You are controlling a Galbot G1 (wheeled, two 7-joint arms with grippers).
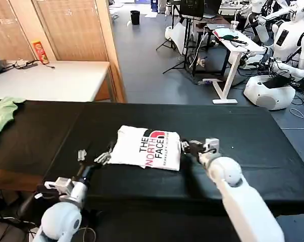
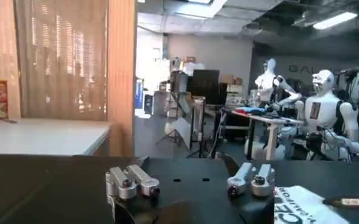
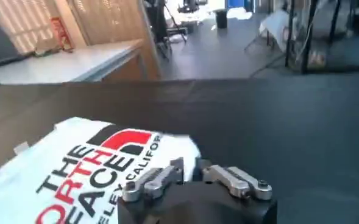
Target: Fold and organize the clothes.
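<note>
White cotton T-shirt (image 1: 148, 147) with black-and-red "THE NORTH FACE" print lies folded into a compact rectangle, print side up, on the black-covered table (image 1: 253, 136), near the middle of the table's front half. In the right wrist view the shirt (image 3: 75, 176) sits flat with the logo facing up and a small tag at one edge.

Left gripper (image 1: 92, 157) is raised well above the black cloth just beside the shirt's left edge, fingers spread wide apart, holding nothing. Left wrist view shows the same: left gripper (image 2: 191, 182) with its two finger pairs well apart over bare black surface, a corner of the shirt (image 2: 304, 207) off to one side.

Right gripper (image 1: 187, 146) sits at the shirt's right edge, at or touching the fabric. In the right wrist view the right gripper (image 3: 188, 181) has its metal fingers (image 3: 149, 182) parted, tips over the shirt's border, nothing clamped between them.

Small light green garment (image 1: 1, 116) lies crumpled at the far left end of the black table, well apart from the shirt. Behind it stands a light grey table (image 1: 56, 80) with a red snack can (image 1: 39, 52) on it.
</note>
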